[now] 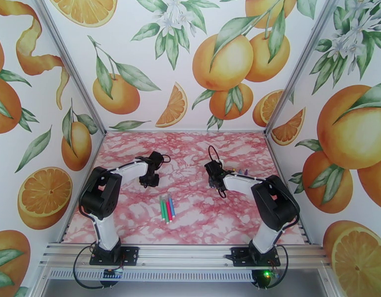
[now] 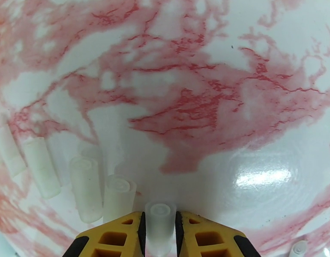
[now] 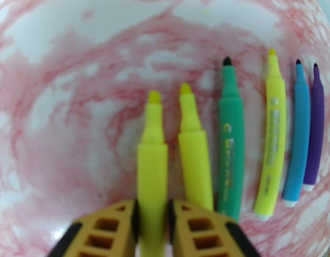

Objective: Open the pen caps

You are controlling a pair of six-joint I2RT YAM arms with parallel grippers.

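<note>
Fingers (image 2: 118, 234) of the left gripper (image 2: 160, 219), left wrist view: yellow, set narrow, pads against both sides of a clear cap (image 2: 160, 210). Its ringed end points away from the wrist, low over the pink marbled table (image 2: 233, 82). To its left, four loose caps (image 2: 85, 191) lie in a rough row on the table. All are translucent white hollow tubes. One further cap (image 2: 299, 249) sits at the bottom right edge.

Right wrist view: right gripper (image 3: 152, 210) also narrow, gripping the barrel of a yellow pen (image 3: 152, 159). The pen's chisel tip is bare and points away. Side by side on the table to its right:
- second yellow pen (image 3: 194, 163), just beside the held one
- green pen (image 3: 230, 155), dark tip
- thinner yellow pen (image 3: 271, 138)
- blue pen (image 3: 298, 138)
- purple pen (image 3: 315, 129)

All tips are bare.

Top external view: left gripper (image 1: 150, 181) is left of table centre and right gripper (image 1: 215, 183) right of centre, both aimed down at the table. The row of bare-tipped pens (image 1: 238, 172) lies just right of the right gripper. Nearer the arm bases, between the arms, a cluster of pens (image 1: 166, 209) in green, red and blue lies side by side. They are too small to tell whether capped.
</note>
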